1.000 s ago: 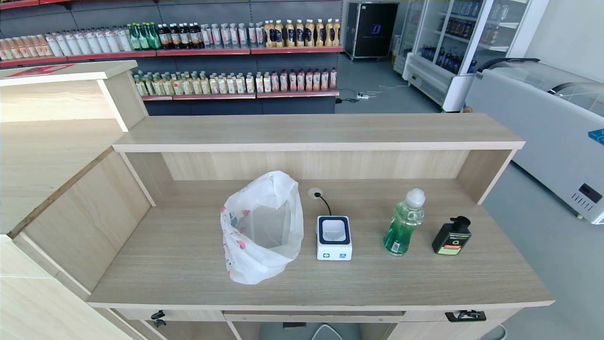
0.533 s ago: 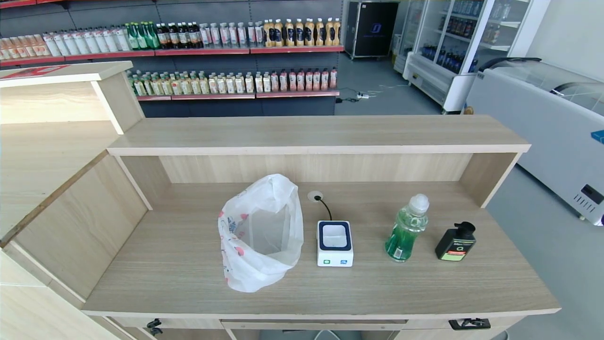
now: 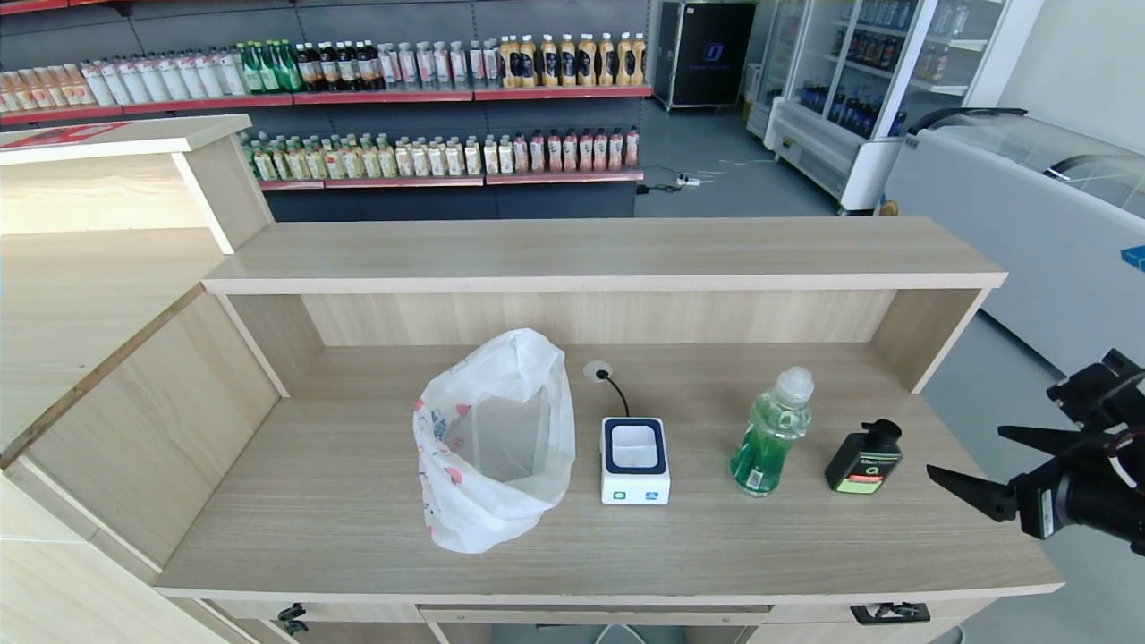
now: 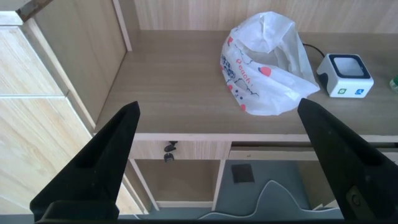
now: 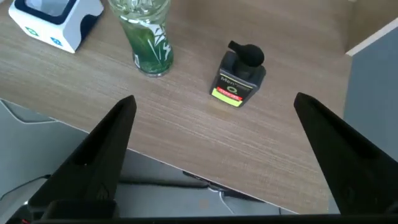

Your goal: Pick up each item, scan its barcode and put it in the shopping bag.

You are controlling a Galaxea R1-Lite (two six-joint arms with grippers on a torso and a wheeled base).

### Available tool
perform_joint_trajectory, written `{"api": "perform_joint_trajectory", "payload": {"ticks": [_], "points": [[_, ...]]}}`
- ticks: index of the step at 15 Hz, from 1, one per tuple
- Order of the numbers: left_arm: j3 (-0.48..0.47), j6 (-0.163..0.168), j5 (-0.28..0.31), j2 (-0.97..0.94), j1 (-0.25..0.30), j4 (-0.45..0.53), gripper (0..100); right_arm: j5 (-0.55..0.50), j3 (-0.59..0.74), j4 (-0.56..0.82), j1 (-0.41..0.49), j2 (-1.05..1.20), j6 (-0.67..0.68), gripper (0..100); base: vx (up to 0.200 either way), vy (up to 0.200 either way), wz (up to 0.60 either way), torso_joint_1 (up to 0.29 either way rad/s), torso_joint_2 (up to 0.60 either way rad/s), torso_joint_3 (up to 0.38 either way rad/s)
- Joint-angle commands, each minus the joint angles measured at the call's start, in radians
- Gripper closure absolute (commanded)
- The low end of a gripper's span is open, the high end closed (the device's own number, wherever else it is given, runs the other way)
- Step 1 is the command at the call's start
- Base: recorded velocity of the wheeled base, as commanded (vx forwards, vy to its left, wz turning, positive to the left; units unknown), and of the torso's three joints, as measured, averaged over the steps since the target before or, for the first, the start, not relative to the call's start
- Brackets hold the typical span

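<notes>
On the wooden counter [image 3: 358,501] stand a white plastic shopping bag [image 3: 496,438] with its mouth open, a white barcode scanner [image 3: 634,460], a green clear bottle [image 3: 771,432] with a white cap and a small black pump bottle [image 3: 864,459]. My right gripper [image 3: 971,461] hangs open just off the counter's right end, a short way right of the black pump bottle [image 5: 239,74] and the green bottle [image 5: 147,34]. My left gripper [image 4: 217,134] is open, held before the counter's front edge, with the bag [image 4: 264,62] and scanner [image 4: 347,74] beyond it.
A raised wooden shelf [image 3: 599,255] runs along the counter's back, with side walls at both ends. The scanner's black cable [image 3: 614,386] leads to a hole behind it. Drawers with handles [image 3: 888,614] sit under the front edge. Store shelves and freezers stand behind.
The head camera shifted slightly between the first two frames. My right gripper has come into the head view at the right edge, beside the counter's end. The items have not moved.
</notes>
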State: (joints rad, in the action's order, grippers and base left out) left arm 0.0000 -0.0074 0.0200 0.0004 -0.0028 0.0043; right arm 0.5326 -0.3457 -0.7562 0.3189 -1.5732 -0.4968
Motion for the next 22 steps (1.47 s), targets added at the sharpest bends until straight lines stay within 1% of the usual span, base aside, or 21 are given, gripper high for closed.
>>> {"api": "perform_joint_trajectory", "payload": {"ticks": [1,2,3,7,9,11,19,22], "points": [[0.000,0.000,0.000,0.001,0.000,0.000,0,0.026,0.013,0.009,0.026,-0.146,-0.019,0,0.000,0.000,0.00,0.000,0.00,0.000],[0.000,0.000,0.000,0.001,0.000,0.000,0,0.035,0.005,0.008,0.022,-0.166,-0.020,0,0.000,0.000,0.00,0.000,0.00,0.000],[0.000,0.000,0.000,0.001,0.000,0.000,0,0.060,-0.012,-0.018,-0.004,-0.231,-0.028,0,0.000,0.000,0.00,0.000,0.00,0.000],[0.000,0.000,0.000,0.001,0.000,0.000,0,0.119,-0.052,-0.239,-0.067,-0.410,-0.025,0,0.000,0.000,0.00,0.000,0.00,0.000],[0.000,0.000,0.000,0.001,0.000,0.000,0,0.167,-0.050,-0.302,-0.103,-0.459,-0.042,0,0.000,0.000,0.00,0.000,0.00,0.000],[0.000,0.000,0.000,0.001,0.000,0.000,0,0.181,-0.070,-0.376,-0.120,-0.507,-0.048,0,0.000,0.000,0.00,0.000,0.00,0.000],[0.000,0.000,0.000,0.001,0.000,0.000,0,0.188,-0.070,-0.687,-0.179,-0.703,-0.048,0,0.000,0.000,0.00,0.000,0.00,0.000],[0.000,0.000,0.000,0.001,0.000,0.000,0,0.219,-0.119,-0.707,-0.187,-0.740,-0.043,0,0.000,0.000,0.00,0.000,0.00,0.000]]}}
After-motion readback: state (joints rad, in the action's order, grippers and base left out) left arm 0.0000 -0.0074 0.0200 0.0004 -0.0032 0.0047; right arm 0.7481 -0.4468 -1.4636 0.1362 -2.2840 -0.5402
